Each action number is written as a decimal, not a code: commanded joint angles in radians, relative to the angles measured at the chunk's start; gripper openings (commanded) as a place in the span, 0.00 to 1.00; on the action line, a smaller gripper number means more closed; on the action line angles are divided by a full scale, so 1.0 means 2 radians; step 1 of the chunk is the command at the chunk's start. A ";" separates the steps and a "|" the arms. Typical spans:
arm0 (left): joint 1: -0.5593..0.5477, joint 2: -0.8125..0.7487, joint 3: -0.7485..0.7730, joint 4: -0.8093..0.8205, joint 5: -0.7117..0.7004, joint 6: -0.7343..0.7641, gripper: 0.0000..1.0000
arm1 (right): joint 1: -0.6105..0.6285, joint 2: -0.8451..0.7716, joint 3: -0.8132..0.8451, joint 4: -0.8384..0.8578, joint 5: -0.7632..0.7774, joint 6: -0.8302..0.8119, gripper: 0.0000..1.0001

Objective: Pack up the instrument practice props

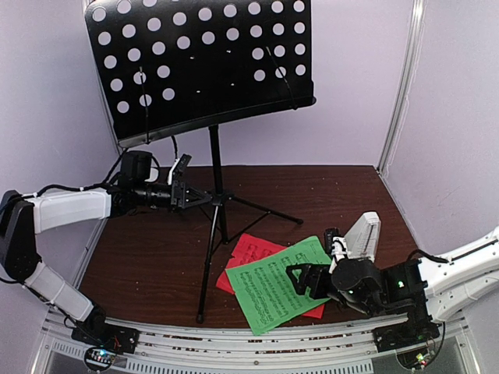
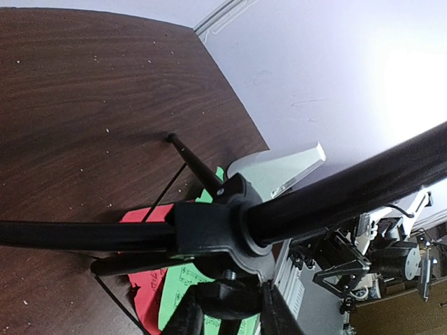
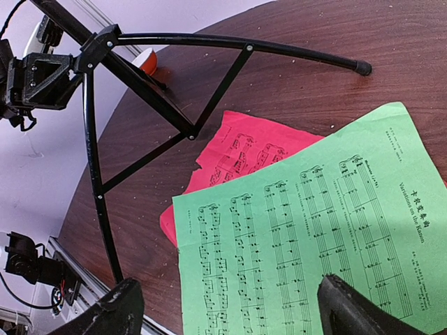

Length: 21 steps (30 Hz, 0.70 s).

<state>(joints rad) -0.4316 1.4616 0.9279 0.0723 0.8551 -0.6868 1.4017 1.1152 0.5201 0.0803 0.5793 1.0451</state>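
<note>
The black music stand (image 1: 214, 167) stands upright at the table's back left, its perforated desk (image 1: 203, 58) high up. My left gripper (image 1: 181, 195) is shut on the knob under the stand's tripod hub (image 2: 223, 230), with a finger (image 2: 180, 315) on each side. The green page (image 1: 281, 290) lies on the red page (image 1: 251, 251) at the front centre. My right gripper (image 1: 302, 280) hovers wide open over the green page (image 3: 314, 223), touching nothing; the red page (image 3: 244, 150) shows beyond it. The white metronome (image 1: 363, 234) stands just behind my right wrist.
The tripod legs (image 3: 98, 188) spread over the table next to the pages. A small orange-and-white bowl (image 3: 145, 61) sits behind the stand's legs. White walls close the table at the back and sides. A metal rail (image 1: 234, 339) runs along the near edge.
</note>
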 commanded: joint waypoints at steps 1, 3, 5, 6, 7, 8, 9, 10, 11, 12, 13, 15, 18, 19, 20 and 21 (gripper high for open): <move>0.001 0.005 0.009 0.039 0.042 -0.052 0.13 | -0.002 -0.011 0.000 -0.011 0.006 0.002 0.89; 0.001 0.003 0.007 0.039 0.037 -0.048 0.23 | -0.002 -0.013 0.002 -0.014 0.007 0.003 0.89; 0.001 -0.004 0.005 0.038 0.024 -0.042 0.36 | -0.002 -0.017 0.004 -0.017 0.009 0.002 0.88; 0.001 -0.012 0.002 0.033 0.010 -0.034 0.44 | -0.002 -0.019 0.005 -0.018 0.011 0.001 0.89; 0.001 -0.021 -0.002 0.030 -0.004 -0.026 0.52 | -0.002 -0.022 0.006 -0.017 0.011 0.001 0.89; 0.001 -0.033 -0.009 0.032 -0.019 -0.020 0.60 | -0.002 -0.027 0.008 -0.015 0.011 -0.003 0.89; 0.001 -0.047 -0.020 0.038 -0.032 -0.013 0.64 | -0.002 -0.034 0.010 -0.012 0.012 -0.008 0.89; 0.001 -0.063 -0.031 0.046 -0.044 -0.009 0.68 | -0.002 -0.042 0.013 -0.009 0.013 -0.015 0.89; 0.001 -0.078 -0.043 0.053 -0.056 -0.004 0.71 | -0.002 -0.050 0.017 -0.005 0.016 -0.026 0.90; 0.001 -0.093 -0.052 0.055 -0.066 0.005 0.73 | -0.002 -0.059 0.022 0.000 0.018 -0.035 0.90; 0.001 -0.108 -0.057 0.049 -0.079 0.018 0.74 | -0.004 -0.067 0.026 0.007 0.020 -0.046 0.90; 0.001 -0.134 -0.055 0.019 -0.102 0.061 0.74 | -0.017 -0.080 0.035 0.025 0.015 -0.070 0.91; 0.001 -0.166 -0.043 -0.035 -0.142 0.120 0.77 | -0.057 -0.084 0.053 0.051 -0.034 -0.097 0.91; 0.001 -0.181 -0.040 -0.047 -0.155 0.134 0.79 | -0.074 -0.079 0.058 0.060 -0.060 -0.100 0.91; 0.001 -0.193 -0.040 -0.052 -0.166 0.143 0.81 | -0.092 -0.072 0.062 0.076 -0.089 -0.101 0.91; 0.001 -0.203 -0.041 -0.054 -0.177 0.152 0.83 | -0.109 -0.062 0.067 0.093 -0.117 -0.100 0.91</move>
<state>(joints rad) -0.4309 1.1290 0.8246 0.0296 0.6327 -0.5385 1.2869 0.9577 0.6052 0.1459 0.5251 0.9092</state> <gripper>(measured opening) 0.800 0.913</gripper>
